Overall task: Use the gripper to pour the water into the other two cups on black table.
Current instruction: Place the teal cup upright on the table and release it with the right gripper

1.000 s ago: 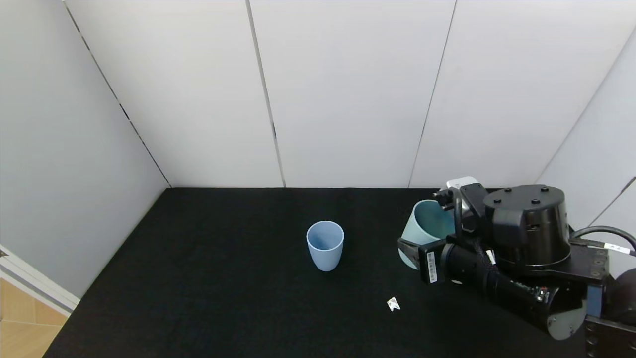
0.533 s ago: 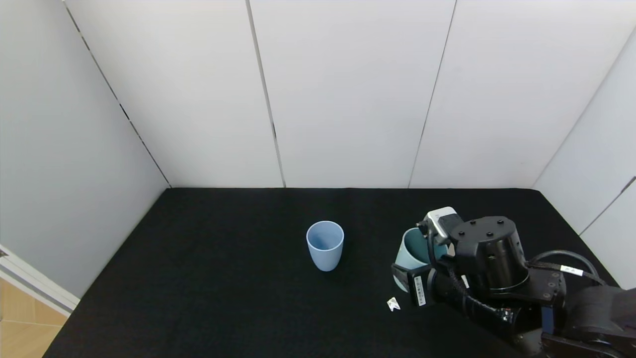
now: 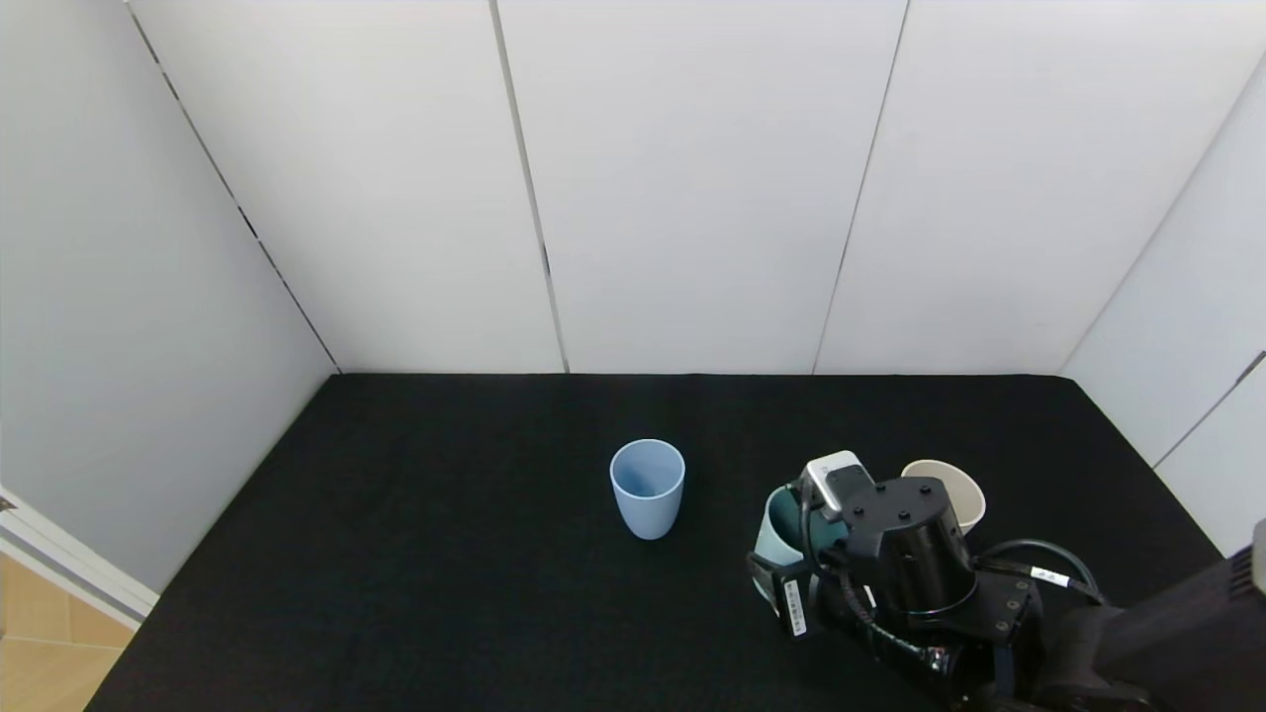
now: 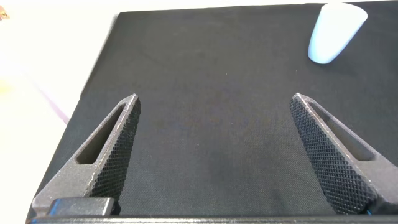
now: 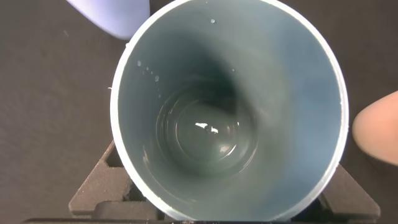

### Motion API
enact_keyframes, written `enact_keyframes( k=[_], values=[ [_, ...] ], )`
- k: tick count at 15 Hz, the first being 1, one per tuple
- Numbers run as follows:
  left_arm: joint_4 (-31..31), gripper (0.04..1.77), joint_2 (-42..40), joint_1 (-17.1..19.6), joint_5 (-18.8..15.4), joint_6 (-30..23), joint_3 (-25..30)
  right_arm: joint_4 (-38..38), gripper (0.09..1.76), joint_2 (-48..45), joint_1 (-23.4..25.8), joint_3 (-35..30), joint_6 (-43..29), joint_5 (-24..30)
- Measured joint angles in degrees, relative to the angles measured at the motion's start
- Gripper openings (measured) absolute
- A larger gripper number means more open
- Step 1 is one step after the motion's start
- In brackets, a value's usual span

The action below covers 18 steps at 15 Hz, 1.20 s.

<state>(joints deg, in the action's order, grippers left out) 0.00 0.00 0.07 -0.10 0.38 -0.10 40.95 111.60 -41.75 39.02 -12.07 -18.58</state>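
Note:
My right gripper (image 3: pixel 791 564) is shut on a mint-teal cup (image 3: pixel 781 529) and holds it tilted slightly, near the table's front right. In the right wrist view the cup (image 5: pixel 227 112) fills the frame, with water (image 5: pixel 208 134) glinting at its bottom and droplets on its wall. The light blue cup (image 3: pixel 647 488) stands upright mid-table, left of the held cup; its edge shows in the right wrist view (image 5: pixel 112 15). The cream-beige cup (image 3: pixel 951 489) stands just right of and behind the gripper. My left gripper (image 4: pixel 214 152) is open and empty above the black table (image 3: pixel 445 554); the blue cup (image 4: pixel 334 32) shows far off.
White wall panels close off the table at the back and both sides. The table's left edge borders a light wooden floor (image 3: pixel 40 653). My right arm's black body (image 3: pixel 920 574) covers the table's front right corner.
My right arm has drawn back toward the front and left with the mint-teal cup, lowering it. The cream-beige cup, hidden before, is now uncovered. The small white scrap is now hidden.

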Motion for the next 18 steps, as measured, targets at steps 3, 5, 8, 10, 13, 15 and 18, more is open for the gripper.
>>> enact_keyframes(
  k=[3,5,8,10,13,15,18],
  values=[
    [0.00,1.72,0.00,0.00,0.00,-0.02,0.00,0.78,1.20,2.15,0.09,0.11,0.28,-0.13],
    [0.00,1.72,0.00,0.00,0.00,0.02,0.00,1.48,1.20,3.22,0.49,0.26,0.78,-0.13],
    [0.00,1.72,0.00,0.00,0.00,0.00,0.00,1.61,1.20,4.30,0.60,0.24,0.94,-0.18],
    [0.00,1.72,0.00,0.00,0.00,0.02,0.00,1.66,1.20,4.88,0.88,0.20,0.91,-0.21],
    [0.00,1.72,0.00,0.00,0.00,-0.02,0.00,1.99,1.20,5.34,1.13,0.11,0.89,-0.21],
    [0.00,1.72,0.00,0.00,0.00,0.02,0.00,2.01,1.20,5.62,1.18,0.17,0.83,-0.16],
    [0.00,1.72,0.00,0.00,0.00,0.00,0.00,1.99,1.20,5.90,1.18,0.09,0.88,-0.11]
  ],
)
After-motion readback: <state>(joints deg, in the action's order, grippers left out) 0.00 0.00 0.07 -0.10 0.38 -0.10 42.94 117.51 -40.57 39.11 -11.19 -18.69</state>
